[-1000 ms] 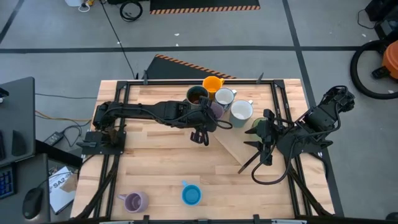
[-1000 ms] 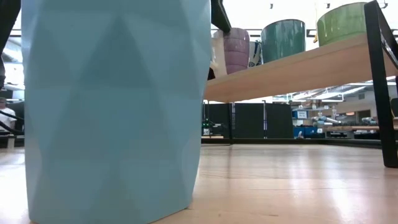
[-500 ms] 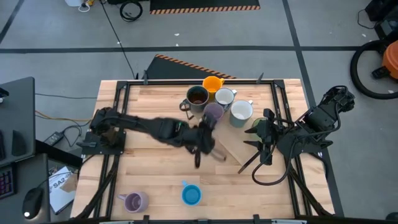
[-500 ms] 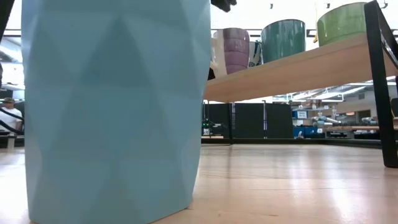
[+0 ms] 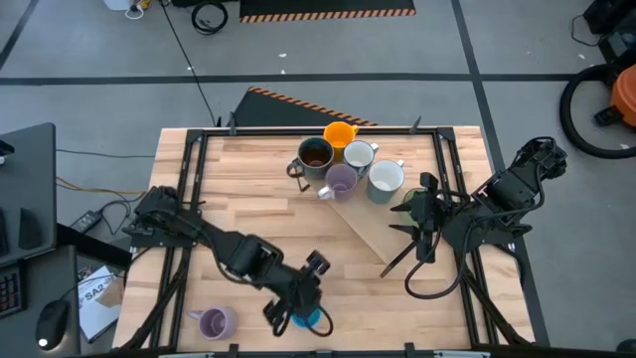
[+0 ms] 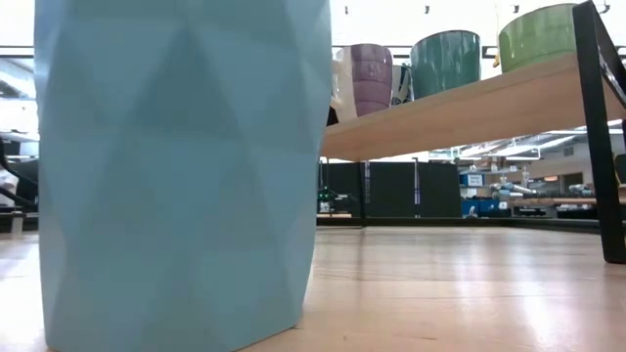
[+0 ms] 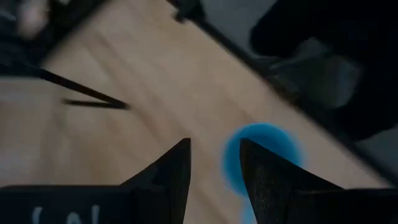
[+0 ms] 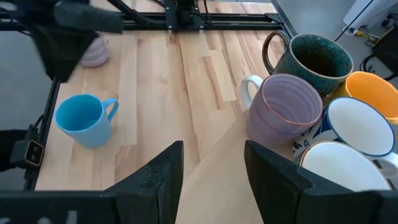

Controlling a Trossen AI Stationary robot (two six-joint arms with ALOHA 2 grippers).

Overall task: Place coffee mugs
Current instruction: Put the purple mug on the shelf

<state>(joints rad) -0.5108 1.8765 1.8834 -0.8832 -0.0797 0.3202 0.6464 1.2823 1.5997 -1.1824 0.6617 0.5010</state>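
**Left arm passing over the blue mug**

Clearly the left gripper was the one at work: it hung over the near edge of the table, just beside the blue mug, with its fingers parted and nothing between them. From the left wrist view the mug's blue rim lay just past the fingertips, a sign, I judged, that the arm was still swinging across, not carrying anything.

Five mugs stood packed together at the far middle of the table, on a raised wooden board: the orange mug, the dark mug, one purple mug and two white mugs, rims touching or nearly so. They seemed grouped tightly to leave room for the rest. A green mug sat near the right gripper.

That gripper rested at the right side, beside the board, fingers spread and empty, apparently waiting.

A second purple mug stood alone at the near left corner, well apart from the blue one, presumably next in line.
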